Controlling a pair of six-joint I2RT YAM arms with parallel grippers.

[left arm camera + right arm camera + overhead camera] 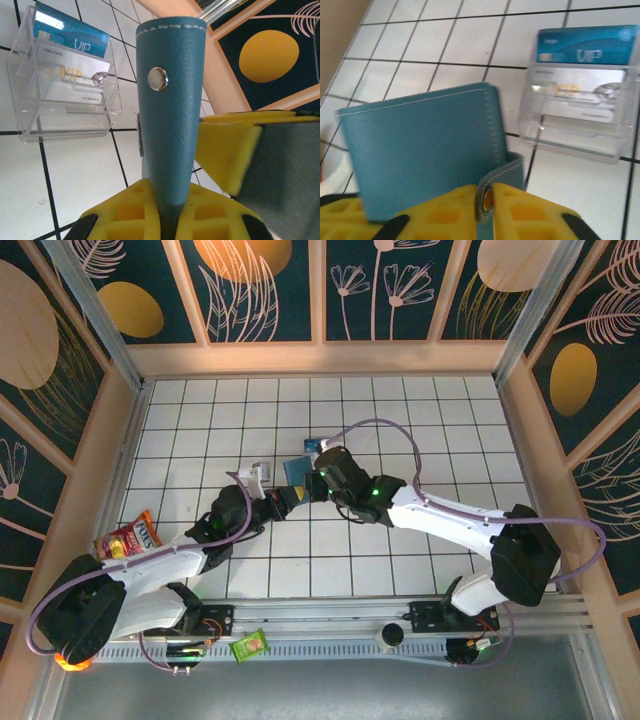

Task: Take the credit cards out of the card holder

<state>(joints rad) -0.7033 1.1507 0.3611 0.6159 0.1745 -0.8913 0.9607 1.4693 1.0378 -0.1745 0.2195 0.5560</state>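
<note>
- The white tiled table (pixel 200 410) lies inside a walled bay, and both arms reach to its middle.
- The left arm (pixel 150 575) stretches from the near left corner up and to the right. The right arm (pixel 450 520) comes in from the near right, and the two meet at the centre tiles.
- The teal card holder (pixel 170 115) is held off the table between the two hands (from above it is a small blue patch at their meeting point). Its white-stitched edge is uppermost, and a round metal snap stud (pixel 158 79) faces the left wrist camera.
- The left hand (pixel 167 210) is clamped on the holder's lower end, with its yellow pads pressed to either face.
- The right hand (pixel 487 200) has its yellow fingers drawn narrow around the holder's snap strap, which runs down between them. The folded panel stands just behind.
- A clear plastic case (pixel 575 100) sits on the tiles just beyond the holder, apart from it.
- A blue VIP card (pixel 585 47) stands at the back of the case, and a silver VIP card (pixel 575 87) stands in front of it.
- A red and yellow snack bag (pixel 128 538) lies at the table's left edge beside the left arm.
- A small green packet (pixel 250 645) rests on the near rail between the arm bases.
</note>
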